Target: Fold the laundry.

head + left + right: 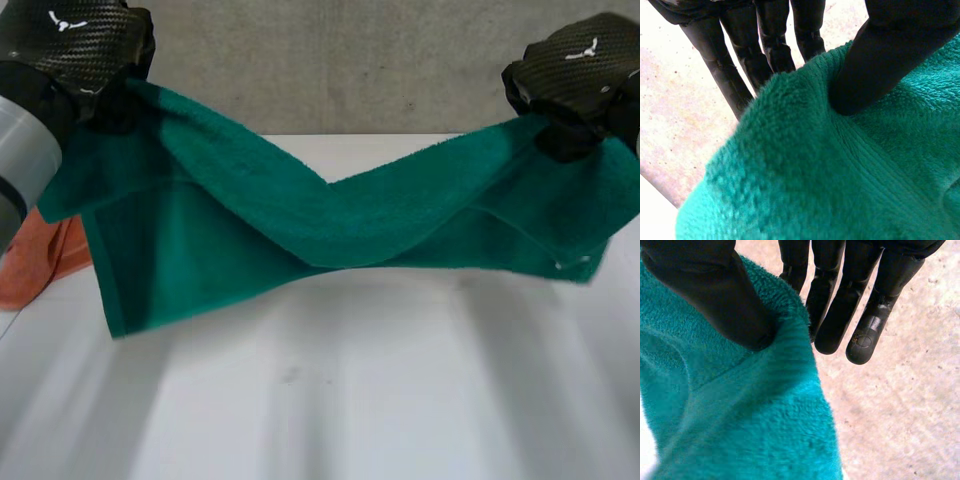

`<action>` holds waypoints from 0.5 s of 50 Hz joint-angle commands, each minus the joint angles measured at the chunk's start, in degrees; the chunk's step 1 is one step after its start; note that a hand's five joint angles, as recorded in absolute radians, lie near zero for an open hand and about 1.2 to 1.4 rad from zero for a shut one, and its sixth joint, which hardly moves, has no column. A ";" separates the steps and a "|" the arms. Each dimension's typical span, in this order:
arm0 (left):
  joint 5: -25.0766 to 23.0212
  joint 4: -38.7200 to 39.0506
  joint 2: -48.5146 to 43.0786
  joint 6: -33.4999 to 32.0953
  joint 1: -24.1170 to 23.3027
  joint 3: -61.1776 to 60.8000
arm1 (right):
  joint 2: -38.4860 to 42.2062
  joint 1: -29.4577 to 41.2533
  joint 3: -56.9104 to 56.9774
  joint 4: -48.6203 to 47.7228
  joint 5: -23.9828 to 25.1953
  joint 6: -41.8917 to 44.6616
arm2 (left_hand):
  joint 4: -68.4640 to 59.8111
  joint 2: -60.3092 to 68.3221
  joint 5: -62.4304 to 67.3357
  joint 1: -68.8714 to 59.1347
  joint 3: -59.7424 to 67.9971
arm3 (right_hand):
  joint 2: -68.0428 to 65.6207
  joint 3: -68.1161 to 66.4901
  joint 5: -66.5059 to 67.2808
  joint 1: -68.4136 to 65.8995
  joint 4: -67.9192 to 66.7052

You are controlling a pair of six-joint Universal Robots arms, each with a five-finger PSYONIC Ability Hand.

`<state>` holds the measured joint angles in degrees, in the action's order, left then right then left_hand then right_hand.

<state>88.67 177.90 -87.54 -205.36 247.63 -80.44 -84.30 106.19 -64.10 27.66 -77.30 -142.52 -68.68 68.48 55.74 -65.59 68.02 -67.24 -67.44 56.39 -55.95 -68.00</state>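
A green towel (330, 215) hangs in the air above the white table (350, 400), stretched between my two hands and sagging in the middle. My left hand (85, 45) holds its left top corner; in the left wrist view the thumb (890, 55) presses the green towel (840, 175) against the fingers (735, 70). My right hand (580, 75) holds the right top corner; in the right wrist view its thumb (715, 295) pinches the green towel (740, 415) against the fingers (860, 315).
An orange cloth (40, 260) lies on the table at the left, partly behind the towel. A grey wall (330, 60) stands behind the table's far edge.
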 commanded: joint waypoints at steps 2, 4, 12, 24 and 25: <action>-0.08 -2.29 -6.22 2.33 -0.04 -1.21 | 8.78 -0.11 3.98 3.72 1.89 0.67 | -11.32 11.52 14.26 -14.41 11.98 | -12.76 -12.56 13.61 -24.05 -12.00; -0.08 -2.47 -10.00 2.24 -0.04 -0.60 | 11.77 0.07 5.29 3.81 1.37 0.84 | -11.32 11.52 14.26 -14.41 11.98 | -12.76 -12.56 13.61 -24.05 -12.00; 0.28 -2.55 -30.46 2.15 -0.22 7.47 | 30.73 0.68 17.49 3.55 -1.09 0.58 | -7.68 7.87 10.61 -10.77 8.34 | -12.76 -12.56 13.61 -24.05 -12.00; 0.36 -1.50 -38.85 2.77 -0.57 15.23 | 42.47 2.27 28.16 -4.18 -12.26 -5.48 | 58.63 -58.44 -55.70 55.54 -57.97 | 57.24 57.44 -56.39 45.95 58.00; 0.45 -0.98 -38.15 2.77 -0.57 14.62 | 40.55 2.27 26.50 -5.32 -12.35 -6.79 | 58.30 -58.10 -55.36 55.21 -57.64 | 57.24 57.44 -56.39 45.95 58.00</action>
<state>89.15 175.78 -126.87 -202.71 247.07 -65.46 -41.28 108.04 -35.62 27.35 -86.83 -145.11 -14.54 14.42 5.29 -12.61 15.06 -14.15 -14.72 5.88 -12.09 -15.12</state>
